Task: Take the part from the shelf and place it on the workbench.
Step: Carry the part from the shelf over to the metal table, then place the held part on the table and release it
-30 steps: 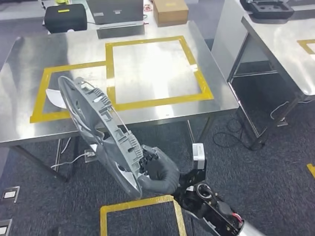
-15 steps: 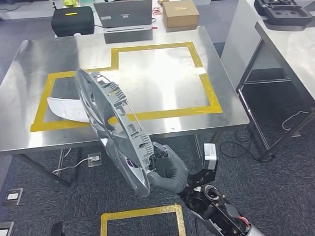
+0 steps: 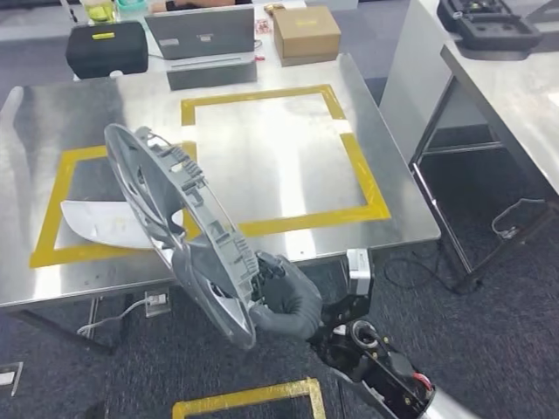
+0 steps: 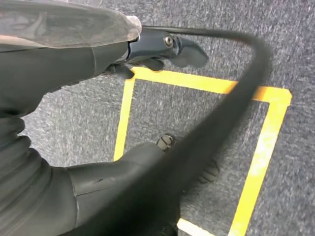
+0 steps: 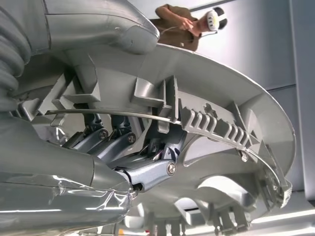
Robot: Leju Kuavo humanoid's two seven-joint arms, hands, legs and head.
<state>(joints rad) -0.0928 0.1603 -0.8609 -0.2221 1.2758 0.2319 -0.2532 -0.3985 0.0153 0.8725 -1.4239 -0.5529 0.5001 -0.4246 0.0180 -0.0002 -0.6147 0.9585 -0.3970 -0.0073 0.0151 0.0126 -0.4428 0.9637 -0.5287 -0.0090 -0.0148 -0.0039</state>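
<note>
1. Part (image 3: pixel 181 223) — grey, ribbed plastic moulding, long and curved, carried tilted in the air in front of the workbench (image 3: pixel 264 148), its upper end over the near left of the bench top, lower end out past the near edge.
2. Gripped at the lower end by the right hand (image 3: pixel 283 292); in the right wrist view, dark fingers (image 5: pixel 148 172) hooked into the ribbing on the part's underside, thumb across the outer face.
3. Left hand (image 4: pixel 159 49) hanging over carpet and a yellow floor outline; fingers partly in view, but whether curled or spread — cannot tell.
4. On the bench: yellow tape outlining two bays, a pale flat piece (image 3: pixel 108 223) lying in the left one, right bay (image 3: pixel 277 153) bare.
5. Likely step: carrying across for set-down. Best done by bringing the far end over the bench first, levelling before lowering, keeping off the pale piece, and releasing only once resting flat.
</note>
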